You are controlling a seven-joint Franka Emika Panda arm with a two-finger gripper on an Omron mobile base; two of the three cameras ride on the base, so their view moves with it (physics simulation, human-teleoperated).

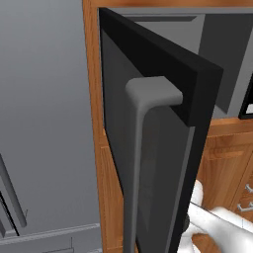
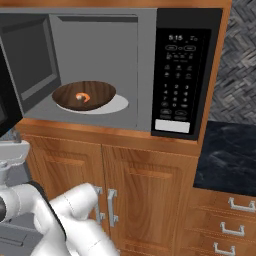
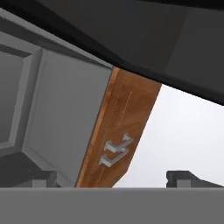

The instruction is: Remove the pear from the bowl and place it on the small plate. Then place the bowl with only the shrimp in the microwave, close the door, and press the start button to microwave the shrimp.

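Brown wood is showing inside the microwave (image 2: 150, 70): the bowl (image 2: 84, 96) is sitting on the white turntable in the grey cavity, and the orange shrimp (image 2: 83, 97) is lying alone in its middle. No pear is lying in the bowl, so the loading part of the task is looking finished, and the step in hand is closing the door (image 1: 163, 143).

That door is standing swung well out toward the base, its black frame and long grey bar handle (image 1: 141, 163) looming large in the left base view. The white arm is reaching low, below the door's lower edge and in front of the wooden cabinets (image 2: 145, 200), with the hand hidden behind the door there.

In the hand view the gripper (image 3: 118, 177) is pointing up and sideways past the door's dark underside toward a wooden cabinet edge with a small metal pull (image 3: 116, 151). Its two dark fingertips (image 3: 186, 177) are standing wide apart with nothing between them.

Judging from this, the next move is calling for the hand to get against the door's outer face and push it round toward the cavity until it is sitting flush. After that the start button on the black control strip (image 2: 181, 75) is waiting to be pressed.
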